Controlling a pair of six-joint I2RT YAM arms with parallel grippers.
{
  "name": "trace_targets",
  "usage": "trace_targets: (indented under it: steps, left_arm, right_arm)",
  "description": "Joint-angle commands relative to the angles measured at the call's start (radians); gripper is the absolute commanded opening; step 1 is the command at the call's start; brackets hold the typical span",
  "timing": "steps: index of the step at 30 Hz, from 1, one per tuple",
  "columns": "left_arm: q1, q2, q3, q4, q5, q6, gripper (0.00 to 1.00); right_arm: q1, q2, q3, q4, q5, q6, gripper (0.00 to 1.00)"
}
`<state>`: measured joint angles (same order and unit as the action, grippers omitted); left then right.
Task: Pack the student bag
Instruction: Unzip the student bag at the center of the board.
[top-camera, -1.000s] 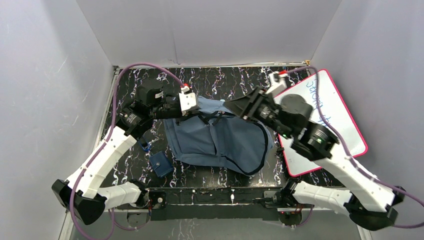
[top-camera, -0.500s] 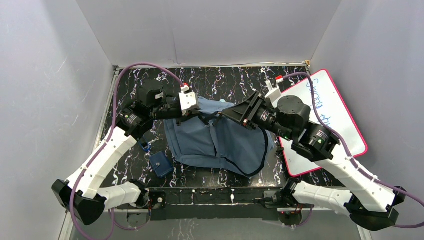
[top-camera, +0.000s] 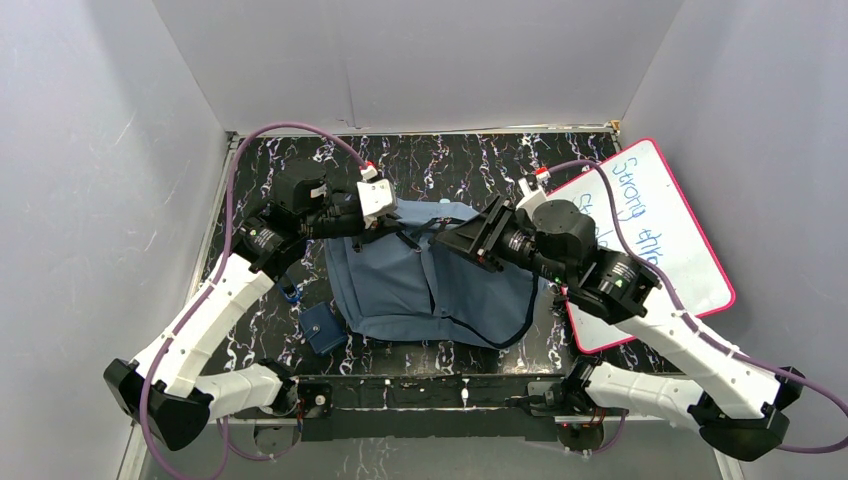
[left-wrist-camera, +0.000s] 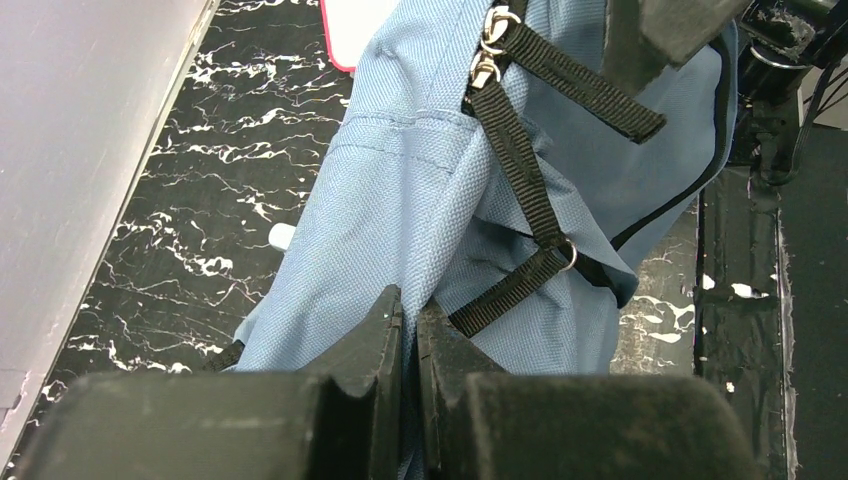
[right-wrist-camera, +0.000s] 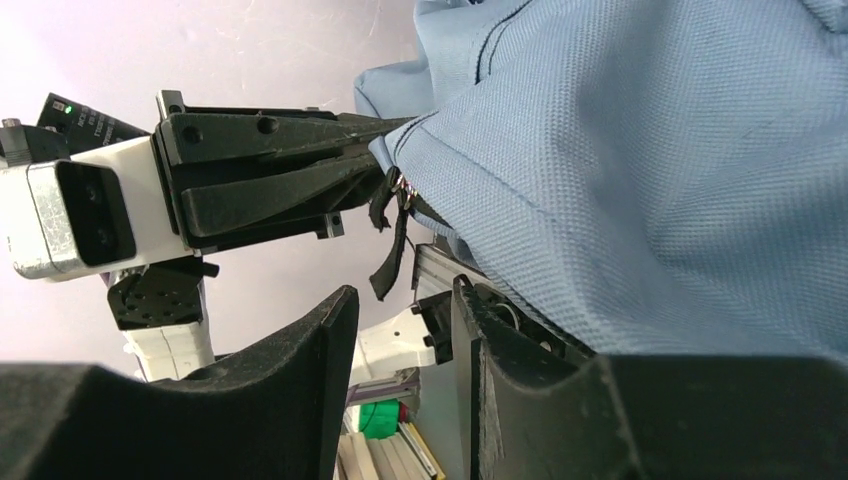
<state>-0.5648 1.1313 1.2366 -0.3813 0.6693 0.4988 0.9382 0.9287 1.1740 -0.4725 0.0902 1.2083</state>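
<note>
The slate-blue student bag (top-camera: 430, 285) lies crumpled in the middle of the table, its black straps (left-wrist-camera: 520, 170) on top. My left gripper (top-camera: 385, 225) is shut on a fold of the bag's fabric at its far-left top edge, holding it raised; the wrist view shows the cloth pinched between the jaws (left-wrist-camera: 412, 310). My right gripper (top-camera: 445, 240) hovers at the bag's top edge just right of the left one. Its fingers (right-wrist-camera: 300, 370) stand apart with nothing between them, the bag (right-wrist-camera: 650, 180) beside them. A black pull tab (right-wrist-camera: 392, 240) dangles by the left gripper (right-wrist-camera: 385, 150).
A pink-rimmed whiteboard (top-camera: 660, 230) with blue writing lies at the right, partly under the right arm. A small dark-blue pouch (top-camera: 322, 328) sits near the front left of the bag. Grey walls close in the table on three sides.
The right gripper has moved down and toward the front over the bag, uncovering more of the whiteboard. The left gripper has kept its hold in place.
</note>
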Motion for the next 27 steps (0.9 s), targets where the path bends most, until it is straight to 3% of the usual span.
trace_targets:
  steps: [1,12,18,23,27]
  left_arm:
    - [-0.001,-0.044,0.031,0.093,0.062,-0.019,0.00]
    - [-0.004,-0.060,0.021,0.097,0.107,-0.006,0.00]
    - [-0.004,-0.070,0.015,0.101,0.118,0.000,0.00]
    - [-0.004,-0.083,0.002,0.109,0.126,-0.001,0.00]
    - [-0.005,-0.089,-0.003,0.121,0.122,-0.008,0.00]
  right_arm:
    - [0.004,0.012,-0.023,0.135,0.010,0.031,0.48]
    - [0.004,0.023,-0.037,0.189,0.047,0.036,0.47]
    - [0.004,0.036,-0.047,0.192,0.064,0.042,0.41]
    - [0.005,0.033,-0.051,0.194,0.083,0.042,0.26]
    - [0.005,0.017,-0.049,0.201,0.094,0.019,0.08]
